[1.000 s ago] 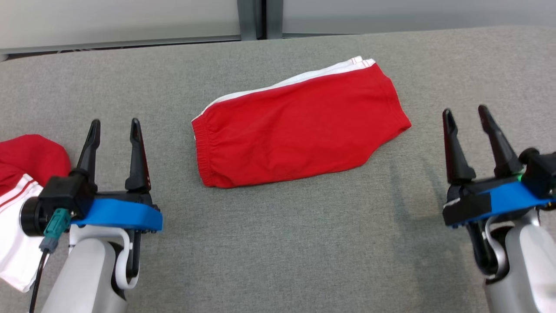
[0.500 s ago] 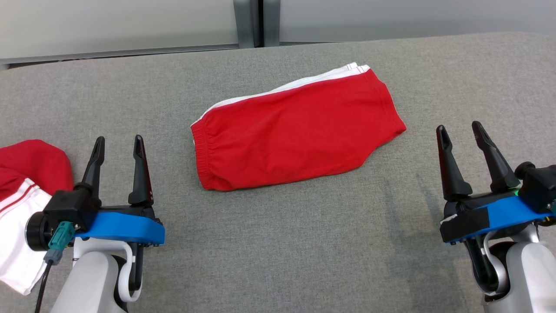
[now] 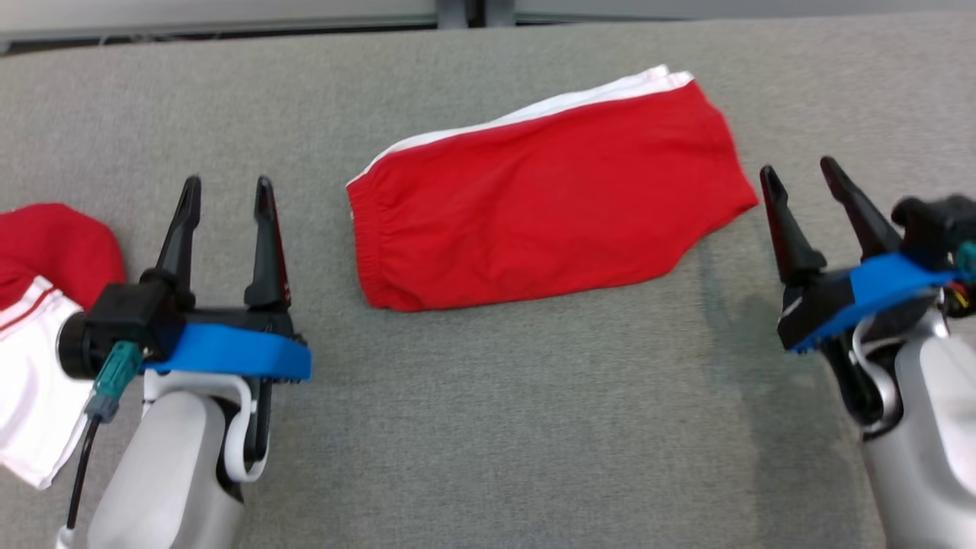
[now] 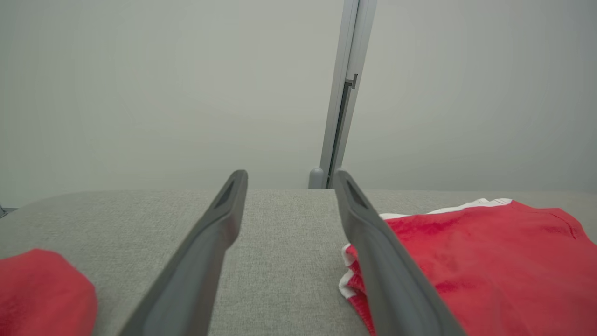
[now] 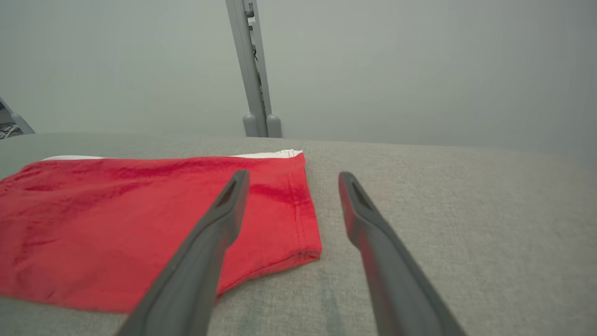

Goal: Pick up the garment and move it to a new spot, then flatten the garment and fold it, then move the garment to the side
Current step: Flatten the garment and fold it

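The garment (image 3: 549, 198) is a pair of red shorts with white trim, folded in half and lying flat on the grey surface, waistband to the left. It also lies at the right in the left wrist view (image 4: 475, 261) and at the left in the right wrist view (image 5: 140, 219). My left gripper (image 3: 226, 187) stands open to the left of the waistband, apart from it, with nothing between its fingers (image 4: 219, 233). My right gripper (image 3: 799, 169) stands open just right of the leg hem, its fingers (image 5: 224, 219) empty above the hem corner.
A second red and white garment (image 3: 38, 305) lies bunched at the left edge, beside my left forearm. The grey padded surface (image 3: 496, 427) stretches wide in front. A pale wall with a grey vertical post (image 4: 343, 93) stands behind its far edge.
The head camera has tilted down and nearer, so the whole picture has shifted. My right gripper now stands closer to the garment's right hem. Both grippers stay open.
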Robot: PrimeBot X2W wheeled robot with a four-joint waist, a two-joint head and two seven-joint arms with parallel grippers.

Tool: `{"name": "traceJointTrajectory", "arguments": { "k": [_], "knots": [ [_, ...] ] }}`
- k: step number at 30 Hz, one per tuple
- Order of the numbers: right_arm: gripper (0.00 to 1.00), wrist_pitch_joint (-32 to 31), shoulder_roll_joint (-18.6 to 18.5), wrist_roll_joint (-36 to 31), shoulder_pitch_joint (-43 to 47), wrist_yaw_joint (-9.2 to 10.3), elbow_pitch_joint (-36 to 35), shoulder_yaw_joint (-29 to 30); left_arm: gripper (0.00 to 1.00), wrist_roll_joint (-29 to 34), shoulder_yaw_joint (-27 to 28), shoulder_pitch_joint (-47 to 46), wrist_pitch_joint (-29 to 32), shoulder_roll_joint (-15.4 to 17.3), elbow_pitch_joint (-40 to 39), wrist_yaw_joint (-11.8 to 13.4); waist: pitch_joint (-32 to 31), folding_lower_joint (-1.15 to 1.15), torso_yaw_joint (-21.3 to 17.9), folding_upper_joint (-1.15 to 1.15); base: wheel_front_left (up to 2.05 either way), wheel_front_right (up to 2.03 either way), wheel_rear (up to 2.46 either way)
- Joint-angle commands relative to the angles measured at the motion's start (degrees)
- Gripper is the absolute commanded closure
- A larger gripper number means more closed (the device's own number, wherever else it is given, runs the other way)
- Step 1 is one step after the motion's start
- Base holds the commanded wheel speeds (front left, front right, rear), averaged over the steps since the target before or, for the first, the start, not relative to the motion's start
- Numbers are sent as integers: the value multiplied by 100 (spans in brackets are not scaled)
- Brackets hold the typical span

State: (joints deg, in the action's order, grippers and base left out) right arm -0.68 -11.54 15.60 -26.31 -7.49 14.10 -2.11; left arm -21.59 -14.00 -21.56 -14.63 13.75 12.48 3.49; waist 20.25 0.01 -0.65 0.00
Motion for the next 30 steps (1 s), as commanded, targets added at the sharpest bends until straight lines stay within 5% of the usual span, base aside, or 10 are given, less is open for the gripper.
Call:
{"name": "traceJointTrajectory", "arguments": {
  "k": [1,17,18,19,20,30],
  "knots": [
    [0,-28,-117,70,-290,0,271,-83,0,40,-49,-166,10,-38,-15,-40,272,-1,250,0,0,0,0],
    [0,-890,-434,403,-2089,-2,2892,-794,0,224,-86,-600,-59,-388,110,-182,827,-1,718,0,0,0,0],
    [5,-976,-408,466,-2146,-5,2966,-854,0,249,-68,-596,-60,-400,102,-193,826,-1,713,0,0,0,0],
    [67,-1046,-396,510,-2188,-7,3028,-919,0,266,-47,-593,-61,-409,97,-199,822,-1,707,0,0,0,0],
    [100,-1157,-368,593,-2216,-8,3098,-970,0,276,-31,-589,-60,-418,99,-207,816,-1,699,0,0,0,0],
    [100,-1105,-449,1074,-2027,0,3092,-1206,0,421,130,-407,-62,-493,136,-306,578,-1,563,0,0,0,0]
  ]
}}
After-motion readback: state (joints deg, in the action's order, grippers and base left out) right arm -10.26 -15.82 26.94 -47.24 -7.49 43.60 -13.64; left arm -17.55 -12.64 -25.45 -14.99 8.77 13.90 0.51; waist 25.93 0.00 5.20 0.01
